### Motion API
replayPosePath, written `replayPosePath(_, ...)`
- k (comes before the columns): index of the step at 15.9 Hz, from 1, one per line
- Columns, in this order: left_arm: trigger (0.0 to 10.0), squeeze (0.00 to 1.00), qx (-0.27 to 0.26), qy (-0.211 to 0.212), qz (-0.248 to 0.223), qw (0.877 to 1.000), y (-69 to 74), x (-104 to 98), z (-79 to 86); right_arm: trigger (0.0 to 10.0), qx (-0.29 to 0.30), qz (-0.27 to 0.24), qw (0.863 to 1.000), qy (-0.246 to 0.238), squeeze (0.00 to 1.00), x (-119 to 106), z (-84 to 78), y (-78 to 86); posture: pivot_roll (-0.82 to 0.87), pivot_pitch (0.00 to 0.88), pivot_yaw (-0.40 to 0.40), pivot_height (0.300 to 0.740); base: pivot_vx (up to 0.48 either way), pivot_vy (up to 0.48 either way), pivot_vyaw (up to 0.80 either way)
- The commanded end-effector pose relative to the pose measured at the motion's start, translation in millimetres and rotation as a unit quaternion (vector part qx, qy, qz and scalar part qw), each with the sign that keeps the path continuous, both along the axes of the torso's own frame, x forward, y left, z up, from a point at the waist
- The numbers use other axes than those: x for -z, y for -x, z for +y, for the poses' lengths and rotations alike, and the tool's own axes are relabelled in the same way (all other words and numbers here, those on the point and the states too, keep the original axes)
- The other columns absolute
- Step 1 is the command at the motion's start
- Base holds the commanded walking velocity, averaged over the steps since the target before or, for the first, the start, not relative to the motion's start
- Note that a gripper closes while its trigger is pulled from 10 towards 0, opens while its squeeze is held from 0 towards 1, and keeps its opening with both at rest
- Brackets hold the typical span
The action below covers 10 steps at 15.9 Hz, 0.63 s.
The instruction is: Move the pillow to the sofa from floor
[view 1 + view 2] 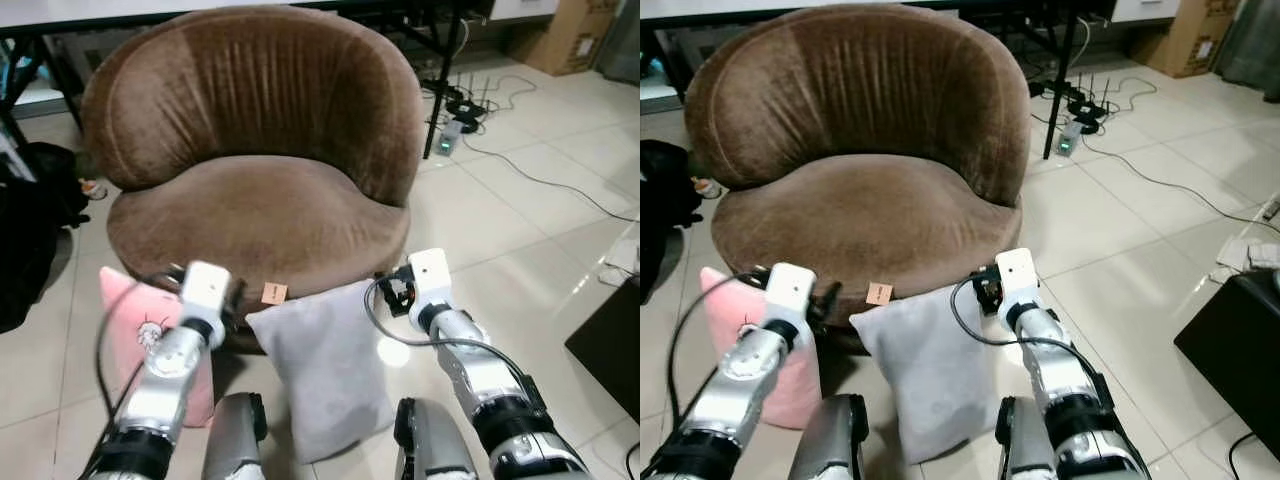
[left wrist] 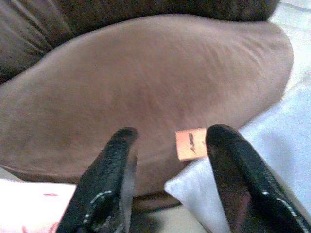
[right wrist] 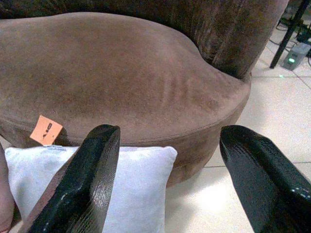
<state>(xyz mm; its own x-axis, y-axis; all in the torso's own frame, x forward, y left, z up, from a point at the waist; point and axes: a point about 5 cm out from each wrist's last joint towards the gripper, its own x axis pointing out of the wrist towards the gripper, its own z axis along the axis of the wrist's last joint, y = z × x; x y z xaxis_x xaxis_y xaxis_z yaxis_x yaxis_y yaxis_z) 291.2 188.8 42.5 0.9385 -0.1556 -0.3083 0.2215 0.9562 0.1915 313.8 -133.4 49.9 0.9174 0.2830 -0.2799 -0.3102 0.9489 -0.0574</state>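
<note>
While a soft grey square pillow [image 1: 325, 375] leans at lower centre against the round brown velvet sofa [image 1: 260, 150], left gripper [image 2: 170, 145] and right gripper [image 3: 167, 141] fingers spread wide, empty

Head cameras look forward and down at the brown sofa [image 1: 255, 170]; both wrist cameras face its seat from close, sharing the orange tag [image 2: 191, 144].

An orange tag [image 2: 191, 144] is hanging from the brown sofa [image 1: 260, 215], its dark marking staying unreadable
</note>
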Motion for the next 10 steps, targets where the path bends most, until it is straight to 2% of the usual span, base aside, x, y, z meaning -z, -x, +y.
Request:
replayPosePath(1, 10.0, 1.00, 0.011, -0.006, 0.006, 1.000, -3.4, 2.1, -1.1, 10.0, -0.008, 0.004, 1.000, 0.014, 0.00, 1.7, -2.0, 3.6, 0.01, 0.017, 0.008, 0.555, 0.000, 0.000, 0.00)
replayPosePath(2, 10.0, 0.63, 0.033, -0.036, 0.013, 0.999, -4.2, 8.0, -0.4, 10.0, -0.007, 0.012, 1.000, 0.021, 0.00, 5.4, -4.8, 8.2, 0.00, 0.035, 0.008, 0.555, 0.000, 0.000, 0.00)
replayPosePath(3, 10.0, 0.00, 0.041, -0.064, 0.021, 0.997, -4.4, 14.2, 2.1, 10.0, -0.004, 0.016, 1.000, 0.024, 0.00, 7.4, -10.0, 13.5, -0.01, 0.073, 0.001, 0.550, 0.000, 0.000, 0.00)
replayPosePath(5, 10.0, 0.00, 0.041, -0.137, -0.013, 0.990, -14.7, 6.6, 6.8, 10.0, -0.002, 0.022, 1.000, 0.021, 0.00, 7.3, -15.2, 20.2, 0.00, 0.114, -0.025, 0.520, 0.000, 0.000, 0.00)
replayPosePath(6, 10.0, 0.00, 0.036, -0.142, -0.027, 0.989, -16.7, 3.7, 8.9, 10.0, -0.008, 0.024, 0.999, 0.028, 0.00, 8.0, -14.4, 24.1, -0.01, 0.122, -0.023, 0.510, 0.000, 0.000, 0.00)
replayPosePath(8, 10.0, 0.00, 0.019, -0.099, -0.079, 0.992, -26.5, -11.5, 8.1, 10.0, -0.008, 0.016, 1.000, 0.019, 0.00, 1.5, -15.4, 29.2, -0.03, 0.138, -0.023, 0.505, 0.000, 0.000, 0.00)
replayPosePath(10, 10.0, 0.00, 0.016, -0.108, -0.121, 0.987, -30.4, -21.9, 9.5, 10.0, -0.016, 0.017, 1.000, 0.012, 0.00, 1.2, -9.5, 35.6, -0.02, 0.138, -0.033, 0.505, 0.000, 0.000, 0.00)
